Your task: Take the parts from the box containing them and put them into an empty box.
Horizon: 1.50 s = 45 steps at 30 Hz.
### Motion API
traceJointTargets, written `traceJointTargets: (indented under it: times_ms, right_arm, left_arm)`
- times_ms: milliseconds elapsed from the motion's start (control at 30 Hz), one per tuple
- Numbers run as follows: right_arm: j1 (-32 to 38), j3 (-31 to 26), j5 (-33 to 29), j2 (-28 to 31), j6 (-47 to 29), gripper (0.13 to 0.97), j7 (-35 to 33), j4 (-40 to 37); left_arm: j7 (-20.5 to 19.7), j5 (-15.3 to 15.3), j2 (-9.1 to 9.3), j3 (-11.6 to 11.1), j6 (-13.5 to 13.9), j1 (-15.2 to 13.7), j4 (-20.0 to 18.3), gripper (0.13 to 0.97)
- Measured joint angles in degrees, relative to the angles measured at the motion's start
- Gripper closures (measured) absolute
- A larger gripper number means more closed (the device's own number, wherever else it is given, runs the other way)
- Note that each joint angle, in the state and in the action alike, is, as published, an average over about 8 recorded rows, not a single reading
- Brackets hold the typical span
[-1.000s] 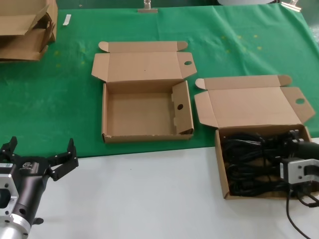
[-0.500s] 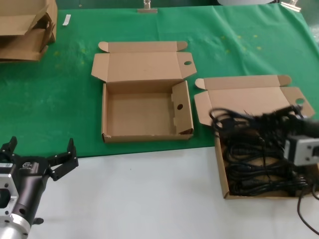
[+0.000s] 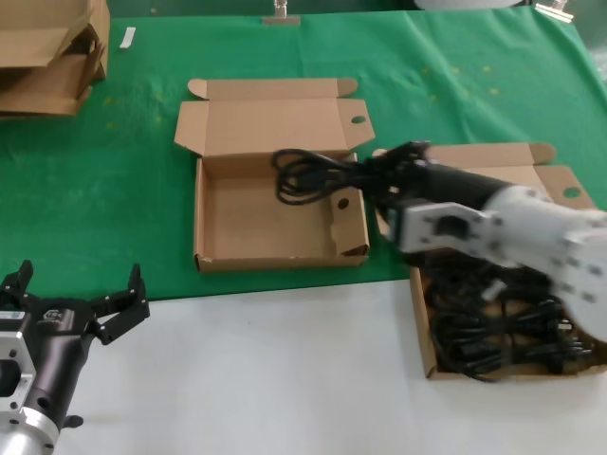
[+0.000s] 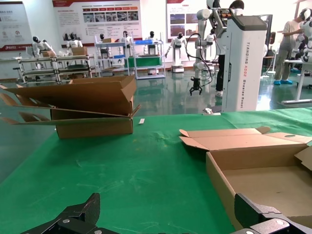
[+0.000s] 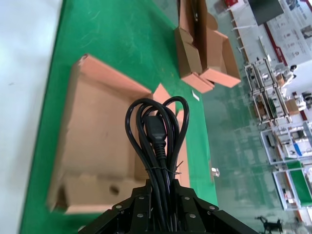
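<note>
Since a second ago, one coiled power cord (image 3: 318, 175) has left the box containing the parts (image 3: 423, 322) at the lower right of the head view and now hangs in the air over the empty box (image 3: 204, 223) at frame centre.

Item 1, carried cord: black, bundled, loop end leading, above the right rear part of the empty box's floor and just left of its holed side flap (image 3: 341, 204). In the right wrist view the loops and moulded plug (image 5: 155, 127) stick out forward from between the closed fingers.

Item 2, right gripper (image 3: 394, 171): clamped on the cord's bundled middle; its grey and white arm crosses from the lower right of the frame over the source box's lid.

Item 3, remaining cords (image 3: 484, 332): several black coils lying in the source box, partly hidden by the arm.

Item 4, left gripper (image 3: 71, 301): lower left corner of the head view, above the white table edge (image 3: 266, 379), fingers spread wide, holding nothing.

Item 5, green cloth (image 3: 123, 190): covers the table beneath the empty box.

Item 6, stacked open cardboard boxes (image 3: 47, 52): upper left corner.
</note>
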Motion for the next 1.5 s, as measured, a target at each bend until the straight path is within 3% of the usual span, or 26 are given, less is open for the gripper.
traceJointTargets:
  times_ms: [400,700,1133,1500]
  right_arm:
    - [10.8,-6.5,1.0,-13.3,8.7,0.868,-9.3,-25.5]
    - [13.6,-8.2,4.3,-15.8,12.6,0.864,-13.9,-34.7]
    - [11.1,-9.0,9.1,-12.8,11.5,0.798,-16.6,-30.5]
    - [6.0,-4.6,11.6,-4.7,8.0,0.645,-11.9,-16.3]
  left_arm:
    - [0.0,0.0,0.00,0.0,0.0,0.0,0.0,0.132]
    - [0.0,0.0,0.00,0.0,0.0,0.0,0.0,0.132]
    - [0.0,0.0,0.00,0.0,0.0,0.0,0.0,0.132]
    - [0.0,0.0,0.00,0.0,0.0,0.0,0.0,0.132]
